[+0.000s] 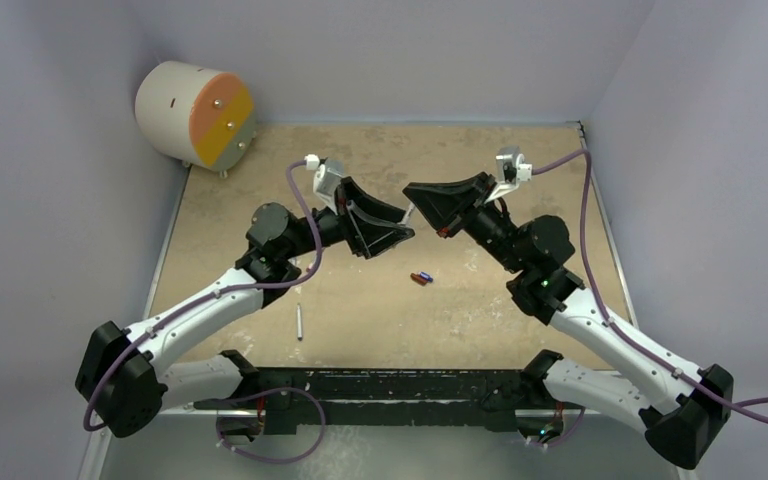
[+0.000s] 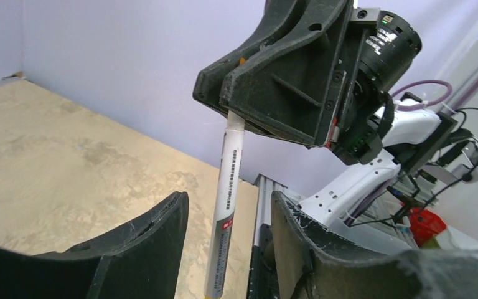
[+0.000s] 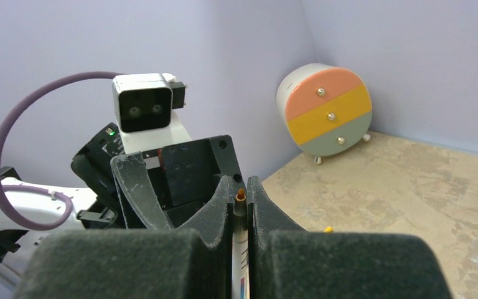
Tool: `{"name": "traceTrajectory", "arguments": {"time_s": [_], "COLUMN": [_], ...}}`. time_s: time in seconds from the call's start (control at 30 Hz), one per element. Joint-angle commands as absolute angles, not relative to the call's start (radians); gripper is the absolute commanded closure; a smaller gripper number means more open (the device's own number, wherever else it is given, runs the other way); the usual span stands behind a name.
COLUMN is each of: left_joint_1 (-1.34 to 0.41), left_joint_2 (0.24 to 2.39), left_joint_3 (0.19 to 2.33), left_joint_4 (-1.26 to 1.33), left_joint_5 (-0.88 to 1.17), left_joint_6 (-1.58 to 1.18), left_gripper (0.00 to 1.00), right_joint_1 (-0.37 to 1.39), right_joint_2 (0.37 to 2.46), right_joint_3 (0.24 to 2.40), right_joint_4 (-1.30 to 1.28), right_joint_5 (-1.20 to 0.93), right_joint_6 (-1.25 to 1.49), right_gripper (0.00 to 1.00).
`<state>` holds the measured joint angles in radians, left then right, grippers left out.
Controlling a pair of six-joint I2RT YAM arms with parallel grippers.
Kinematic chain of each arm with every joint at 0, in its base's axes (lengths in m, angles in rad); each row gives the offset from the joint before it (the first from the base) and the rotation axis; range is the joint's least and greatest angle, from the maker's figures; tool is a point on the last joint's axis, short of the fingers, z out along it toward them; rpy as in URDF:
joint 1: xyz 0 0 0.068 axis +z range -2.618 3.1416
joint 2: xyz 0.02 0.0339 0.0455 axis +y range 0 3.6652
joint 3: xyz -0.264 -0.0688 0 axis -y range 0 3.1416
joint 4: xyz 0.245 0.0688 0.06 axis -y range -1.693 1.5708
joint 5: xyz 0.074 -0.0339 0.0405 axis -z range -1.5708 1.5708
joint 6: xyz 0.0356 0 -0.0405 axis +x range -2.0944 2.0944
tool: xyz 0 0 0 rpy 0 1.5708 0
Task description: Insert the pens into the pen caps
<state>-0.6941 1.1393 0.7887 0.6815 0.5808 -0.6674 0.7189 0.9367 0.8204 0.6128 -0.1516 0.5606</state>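
The right gripper (image 3: 241, 196) is clamped on one pen (image 2: 229, 187) near its orange tip. The pen's long axis runs down between the wide-spread fingers of the left gripper (image 2: 228, 202), apparently touching neither. Two pen caps (image 1: 421, 278) lie on the table (image 1: 520, 170) nearby.

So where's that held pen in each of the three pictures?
Top: centre, a sliver of pen at the right gripper tip.
Left wrist: centre, the pen hangs from the right gripper to the bottom edge.
Right wrist: bottom centre, the pen shows its orange tip between closed jaws.
Shared landmark: the right gripper clamping it.
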Motion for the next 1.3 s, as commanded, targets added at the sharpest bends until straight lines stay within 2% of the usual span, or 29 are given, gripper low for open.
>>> {"name": "traceTrajectory", "arguments": {"time_s": [0.0,0.07,0.1,0.17,0.23,0.37,0.4,0.47,0.5,0.57,0.7,0.73,0.8,0.9,1.1,1.13,1.2,1.27], "left_joint_1": [-0.704,-0.711,-0.714,-0.717,-0.717,-0.717,-0.718,-0.716,-0.716,-0.715,-0.695,-0.688,-0.684,-0.684,-0.684,-0.684,-0.684,-0.684], "left_joint_2": [1.155,1.167,1.174,1.188,1.192,1.169,1.162,1.149,1.143,1.127,1.104,1.103,1.103,1.11,1.121,1.118,1.109,1.1], "left_joint_3": [0.794,0.797,0.799,0.805,0.805,0.809,0.811,0.823,0.836,0.853,0.855,0.857,0.863,0.873,0.888,0.888,0.889,0.896], "left_joint_4": [0.804,0.805,0.806,0.805,0.806,0.774,0.754,0.68,0.617,0.454,0.323,0.315,0.312,0.313,0.295,0.295,0.291,0.264], "left_joint_5": [0.663,0.682,0.692,0.7,0.696,0.67,0.659,0.625,0.602,0.528,0.393,0.386,0.389,0.409,0.443,0.455,0.478,0.487], "left_joint_6": [-0.718,-0.718,-0.719,-0.722,-0.723,-0.69,-0.672,-0.618,-0.574,-0.471,-0.361,-0.358,-0.358,-0.367,-0.373,-0.371,-0.369,-0.361], "left_gripper": [0.52,0.54,0.63,0.76,1.0,1.0,1.0,1.0,1.0,1.0,1.0,1.0,1.0,1.0,1.0,1.0,1.0,1.0], "right_joint_1": [0.714,0.714,0.713,0.714,0.714,0.713,0.714,0.714,0.713,0.714,0.712,0.713,0.712,0.712,0.714,0.715,0.713,0.714], "right_joint_2": [0.931,0.929,0.929,0.927,0.925,0.915,0.911,0.886,0.868,0.821,0.85,0.879,0.948,1.021,1.159,1.192,1.254,1.301], "right_joint_3": [0.837,0.843,0.845,0.841,0.838,0.834,0.838,0.844,0.844,0.848,0.895,0.905,0.907,0.853,0.741,0.744,0.75,0.747], "right_joint_4": [0.697,0.692,0.687,0.683,0.673,0.636,0.61,0.548,0.506,0.399,0.085,0.003,-0.113,-0.146,-0.003,0.002,0.015,0.029], "right_joint_5": [-0.183,-0.187,-0.188,-0.189,-0.19,-0.177,-0.163,-0.109,-0.062,0.048,0.248,0.267,0.269,0.189,-0.003,-0.011,-0.02,-0.022], "right_joint_6": [0.579,0.578,0.579,0.578,0.578,0.567,0.561,0.534,0.519,0.478,0.398,0.389,0.392,0.406,0.338,0.329,0.311,0.298], "right_gripper": [1.0,1.0,1.0,1.0,1.0,1.0,0.88,0.55,0.47,0.43,0.45,0.49,0.73,1.0,1.0,0.97,0.86,0.81]}}
